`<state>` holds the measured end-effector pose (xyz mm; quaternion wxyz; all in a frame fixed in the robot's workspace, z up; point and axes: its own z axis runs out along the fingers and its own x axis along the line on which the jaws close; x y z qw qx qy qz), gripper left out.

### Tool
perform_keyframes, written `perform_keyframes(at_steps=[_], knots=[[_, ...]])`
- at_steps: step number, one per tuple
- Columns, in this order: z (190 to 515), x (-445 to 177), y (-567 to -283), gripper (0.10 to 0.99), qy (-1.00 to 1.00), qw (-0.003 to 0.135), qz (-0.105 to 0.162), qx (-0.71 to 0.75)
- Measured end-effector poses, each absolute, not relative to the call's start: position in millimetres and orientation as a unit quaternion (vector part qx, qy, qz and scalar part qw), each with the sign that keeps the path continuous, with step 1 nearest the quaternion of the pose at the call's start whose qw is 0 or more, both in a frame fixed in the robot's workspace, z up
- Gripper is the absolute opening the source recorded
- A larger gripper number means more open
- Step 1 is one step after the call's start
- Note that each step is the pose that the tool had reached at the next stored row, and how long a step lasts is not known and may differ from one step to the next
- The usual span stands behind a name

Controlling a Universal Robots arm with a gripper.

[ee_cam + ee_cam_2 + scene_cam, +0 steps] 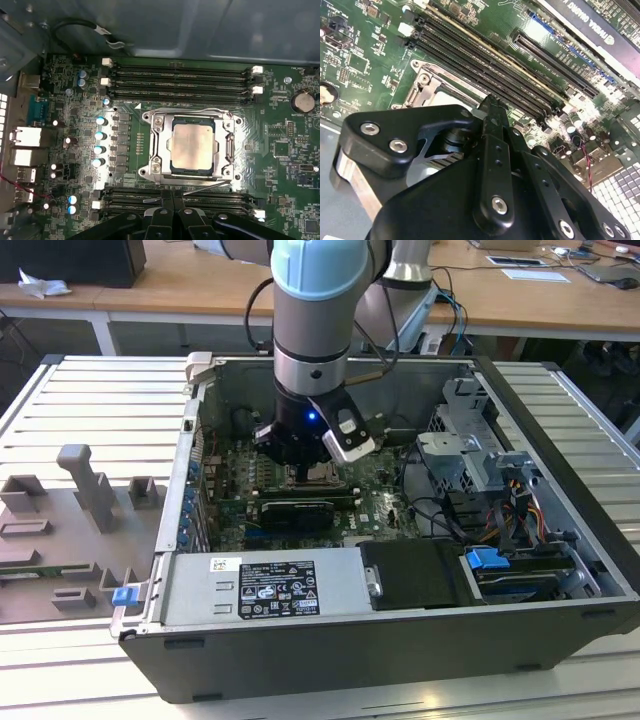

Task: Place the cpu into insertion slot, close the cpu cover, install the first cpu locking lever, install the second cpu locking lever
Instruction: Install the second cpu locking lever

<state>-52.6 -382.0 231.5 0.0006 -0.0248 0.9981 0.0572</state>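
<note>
The pale square cpu (pixel 192 146) is seen seated in the silvery-rimmed insertion slot (pixel 229 172), framed by the metal cpu cover (pixel 161 131); the black gripper (pixel 172 199), jaws clenched empty, is poised beside it.

The cpu (pixel 192 145) is sitting in the insertion slot (pixel 150 141) on the motherboard (pixel 287 165), with the cpu cover (pixel 229 145) lying closed around it. Memory slots (pixel 180 80) are running along two opposite sides of the socket. In the exterior view the gripper (pixel 305 472) is hanging directly over the socket, inside the computer case (pixel 590 530), and the drive cage (pixel 465 445) is standing toward the exterior view's right
</note>
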Motion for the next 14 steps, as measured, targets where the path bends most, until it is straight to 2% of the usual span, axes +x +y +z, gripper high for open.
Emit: perform_keyframes(at_steps=[7,14], knots=[[221.3,-56.1,-382.0,0.106,0.998,0.001,0.058,-0.025],[216.6,-63.6,-384.6,0.106,0.997,0.002,0.075,-0.030]])
